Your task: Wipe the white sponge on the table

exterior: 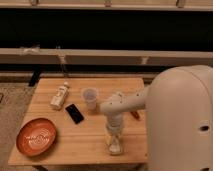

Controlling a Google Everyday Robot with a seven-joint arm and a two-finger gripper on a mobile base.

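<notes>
My gripper [114,144] points straight down near the front right edge of the wooden table [82,140]. It is shut on the white sponge [115,148], a pale block at its tip that rests on the tabletop. My white arm reaches in from the right, and its large rounded shell hides the table's right end.
A translucent cup [90,97] stands just behind and left of the arm. A black phone [75,113] lies left of it, and a white bottle [60,96] lies further left. An orange bowl [36,136] sits at the front left. A small red object [135,115] lies by the arm.
</notes>
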